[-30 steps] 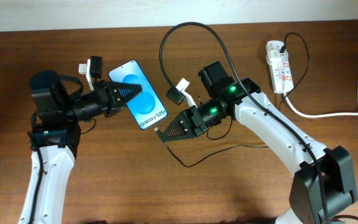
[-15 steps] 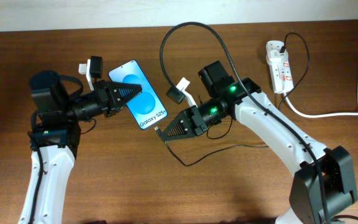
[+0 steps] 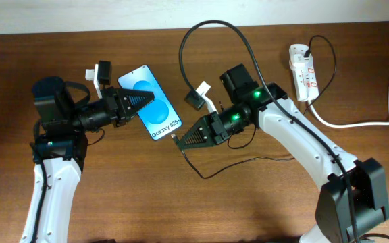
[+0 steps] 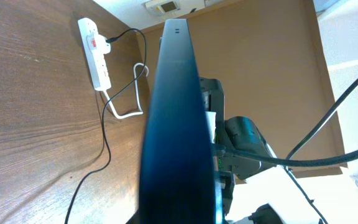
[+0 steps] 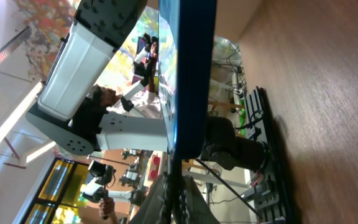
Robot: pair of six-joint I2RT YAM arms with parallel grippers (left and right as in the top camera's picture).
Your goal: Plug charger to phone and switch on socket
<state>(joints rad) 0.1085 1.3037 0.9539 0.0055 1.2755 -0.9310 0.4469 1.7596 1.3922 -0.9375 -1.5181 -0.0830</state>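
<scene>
The phone (image 3: pixel 155 106), its blue screen reading "Galaxy S25", is held up over the table by my left gripper (image 3: pixel 144 100), which is shut on its upper half. In the left wrist view the phone (image 4: pixel 176 118) shows edge-on. My right gripper (image 3: pixel 178 140) is shut on the charger's connector tip (image 3: pixel 173 139), right at the phone's lower end; I cannot tell whether they touch. In the right wrist view the phone's edge (image 5: pixel 188 74) runs straight up from my right gripper (image 5: pixel 178 196). The thin charger cable (image 3: pixel 211 175) trails right to a black plug in the white socket (image 3: pixel 303 73).
The socket's thick white cord (image 3: pixel 356 123) runs off the right edge of the table. My right arm's own thick black cable (image 3: pixel 215 28) arches over the middle. The socket (image 4: pixel 96 55) lies far back in the left wrist view. Bare brown wood fills the front of the table.
My right gripper has shifted a little further back and to the right with the connector, closer to the phone's lower end. The left gripper and the phone have stayed still.
</scene>
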